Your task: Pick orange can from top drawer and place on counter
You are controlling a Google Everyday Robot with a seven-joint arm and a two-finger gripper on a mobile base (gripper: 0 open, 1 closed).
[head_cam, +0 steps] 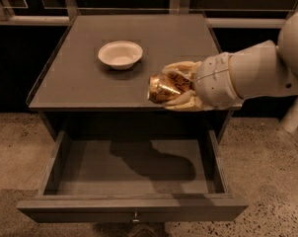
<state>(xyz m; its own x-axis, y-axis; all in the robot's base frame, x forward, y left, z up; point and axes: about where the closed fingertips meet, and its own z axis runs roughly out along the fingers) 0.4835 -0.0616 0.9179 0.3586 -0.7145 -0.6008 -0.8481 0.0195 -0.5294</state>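
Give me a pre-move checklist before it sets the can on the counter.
1. Gripper shut on can: ok.
2. Can out of drawer: ok.
3. Can over counter: ok, near front right edge.
4. Can apart from bowl: ok, bowl sits back and left.
5. Can upright: not ok, tilted sideways in gripper.
6. Gap between can and counter: ok, can held clear above.
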